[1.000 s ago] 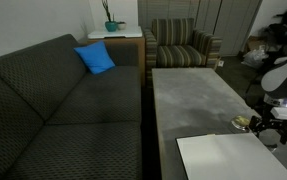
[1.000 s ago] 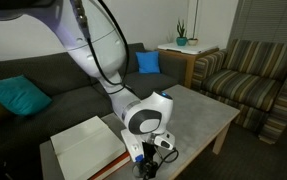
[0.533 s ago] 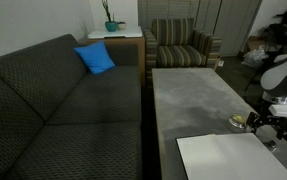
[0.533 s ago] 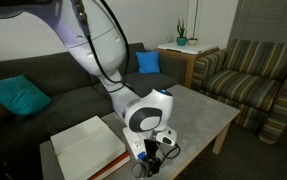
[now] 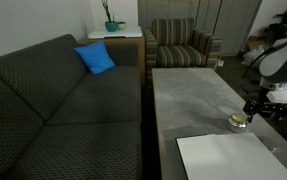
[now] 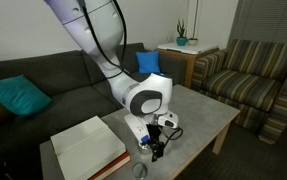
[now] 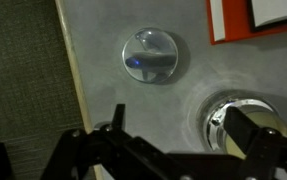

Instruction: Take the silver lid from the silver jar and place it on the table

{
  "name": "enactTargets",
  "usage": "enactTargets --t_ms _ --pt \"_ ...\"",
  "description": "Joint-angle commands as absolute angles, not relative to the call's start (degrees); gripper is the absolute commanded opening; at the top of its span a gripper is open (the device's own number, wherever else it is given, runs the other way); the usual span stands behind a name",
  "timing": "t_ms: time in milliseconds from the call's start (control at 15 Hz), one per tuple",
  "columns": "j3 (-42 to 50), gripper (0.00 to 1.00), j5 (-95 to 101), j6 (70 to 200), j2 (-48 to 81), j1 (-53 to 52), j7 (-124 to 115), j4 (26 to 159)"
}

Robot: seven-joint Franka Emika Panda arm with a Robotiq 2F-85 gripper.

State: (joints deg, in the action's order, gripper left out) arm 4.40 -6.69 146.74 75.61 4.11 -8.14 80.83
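Observation:
In the wrist view the silver lid [image 7: 150, 55] lies flat on the grey table [image 7: 103, 60], apart from the silver jar [image 7: 223, 115]. The jar stands open and shows a yellowish inside, partly behind my right finger. My gripper [image 7: 183, 135] is open and empty, and hovers above the table with the jar at its right fingertip. In an exterior view the gripper [image 5: 258, 105] hangs just above the jar [image 5: 239, 121] near the table's [image 5: 188, 95] far side edge. It also shows raised over the table in an exterior view [image 6: 158, 148].
A thick white box or book with a red one under it lies on the table close to the jar, and shows in both exterior views [image 5: 233, 158] [image 6: 83, 145]. The table's edge [image 7: 75, 90] runs near the lid. A dark sofa [image 5: 53, 110] and a striped armchair [image 5: 183, 45] stand around.
My gripper has risen from low over the table beside the jar and now hangs higher. The arm has swung up with it.

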Motion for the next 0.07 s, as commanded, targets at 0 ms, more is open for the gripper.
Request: enactTargets --t_ms 0 --pt "4.8 1.00 -4.9 147.8 70.7 3.4 -6.7 86.7"
